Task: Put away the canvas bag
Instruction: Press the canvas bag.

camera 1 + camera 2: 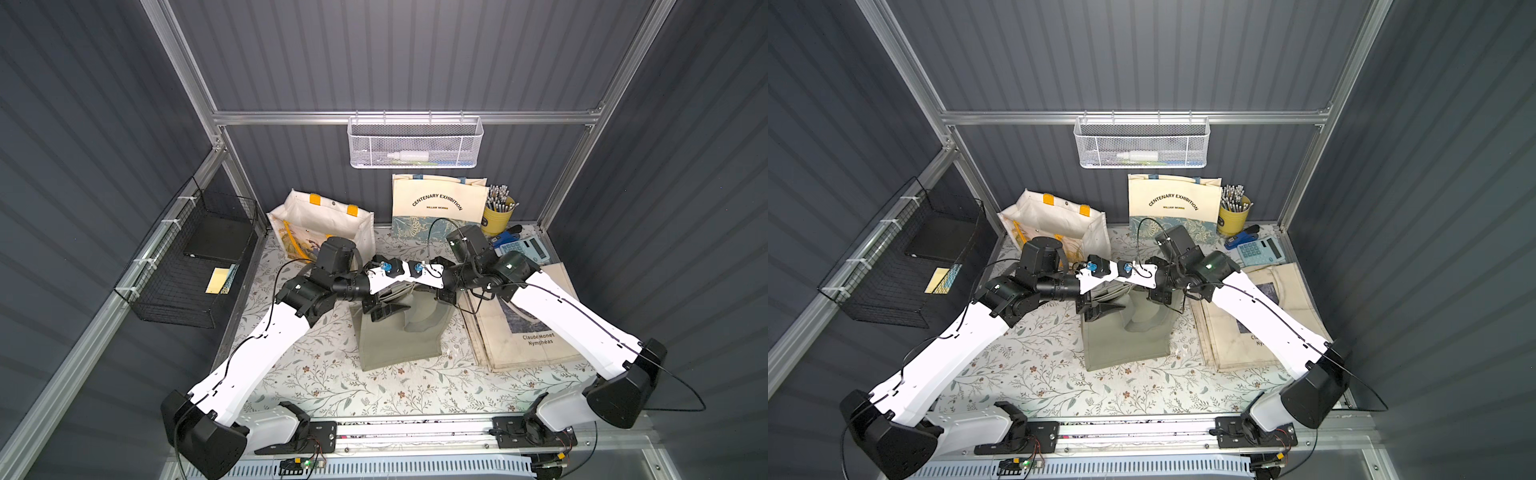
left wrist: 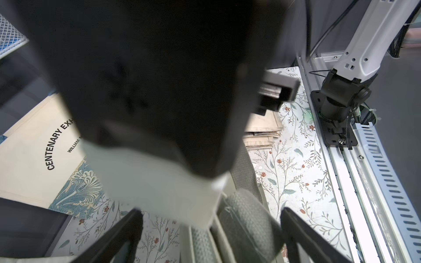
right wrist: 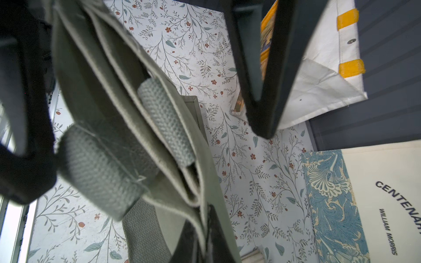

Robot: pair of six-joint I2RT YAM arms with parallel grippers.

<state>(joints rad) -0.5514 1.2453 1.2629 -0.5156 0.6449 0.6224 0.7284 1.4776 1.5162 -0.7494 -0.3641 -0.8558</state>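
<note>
Canvas bag [image 1: 395, 336] stands upright under the right jaws, which pinch its top hem; left jaws gape wide astride its strap [image 2: 246, 227] and should close squarely on webbing, not loose fabric

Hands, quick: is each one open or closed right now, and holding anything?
Left hand: open, straddling the woven strap of the grey-green canvas bag, gripping nothing.
Right hand: closed on that bag's top edge.
</note>
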